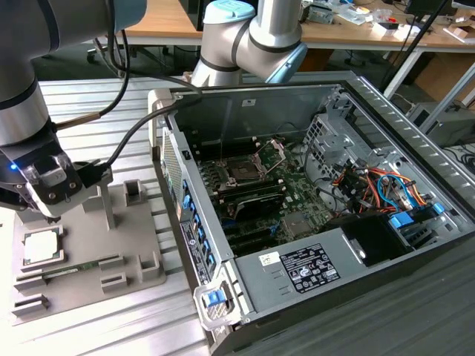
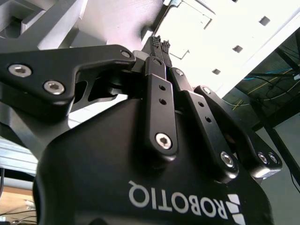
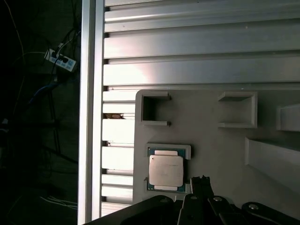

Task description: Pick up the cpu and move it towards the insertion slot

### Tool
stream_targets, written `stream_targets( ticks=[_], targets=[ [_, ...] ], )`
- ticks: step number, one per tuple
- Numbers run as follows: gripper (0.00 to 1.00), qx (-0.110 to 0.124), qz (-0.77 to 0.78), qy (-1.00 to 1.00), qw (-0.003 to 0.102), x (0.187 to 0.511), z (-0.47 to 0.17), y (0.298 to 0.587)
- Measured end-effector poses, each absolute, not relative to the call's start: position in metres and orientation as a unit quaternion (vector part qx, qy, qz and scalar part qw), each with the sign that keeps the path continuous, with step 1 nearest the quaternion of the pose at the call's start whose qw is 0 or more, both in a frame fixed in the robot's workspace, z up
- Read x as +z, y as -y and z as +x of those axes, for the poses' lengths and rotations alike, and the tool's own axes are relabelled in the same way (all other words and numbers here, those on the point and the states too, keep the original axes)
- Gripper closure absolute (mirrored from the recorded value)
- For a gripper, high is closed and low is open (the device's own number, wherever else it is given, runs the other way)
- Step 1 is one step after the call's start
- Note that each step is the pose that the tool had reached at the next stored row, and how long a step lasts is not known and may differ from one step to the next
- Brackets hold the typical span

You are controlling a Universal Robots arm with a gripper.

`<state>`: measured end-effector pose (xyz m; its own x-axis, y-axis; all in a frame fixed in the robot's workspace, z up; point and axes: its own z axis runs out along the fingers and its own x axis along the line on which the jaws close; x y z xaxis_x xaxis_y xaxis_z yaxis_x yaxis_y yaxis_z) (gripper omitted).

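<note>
The cpu point(image 1: 40, 245) is a flat silvery square with a thin green rim. It lies in a recess of the grey fixture plate point(image 1: 137, 245) at the exterior view's left. My gripper point(image 1: 44, 210) hangs just above it, slightly to the far side, and does not touch it. In the first wrist view the cpu point(image 3: 165, 170) sits in its pocket, with the gripper point(image 3: 200, 180) beside it. The second wrist view shows the black fingers point(image 2: 157, 93) pressed together at the gripper's tips point(image 2: 161, 44), shut on nothing. The insertion slot point(image 1: 244, 171) lies inside the open computer case, its silver retention plate point(image 1: 273, 150) hinged up.
The open case point(image 1: 297, 278) takes up the middle and the exterior view's right, with a drive cage point(image 1: 330, 141) and coloured cables point(image 1: 378, 189). A green memory stick point(image 1: 74, 268) lies in the fixture plate near the cpu. Grey posts point(image 1: 107, 204) rise from the plate. The ribbed aluminium table point(image 1: 96, 111) lies underneath.
</note>
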<state>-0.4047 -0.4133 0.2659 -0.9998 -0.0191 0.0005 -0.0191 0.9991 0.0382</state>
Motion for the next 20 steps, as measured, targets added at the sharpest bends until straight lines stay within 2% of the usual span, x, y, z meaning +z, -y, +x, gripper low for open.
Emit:
stream_targets(
  ticks=[20],
  targets=[
    [0.89,-0.019,0.01,1.0,0.0,0.2634,-0.4118,0.4133]
  ],
)
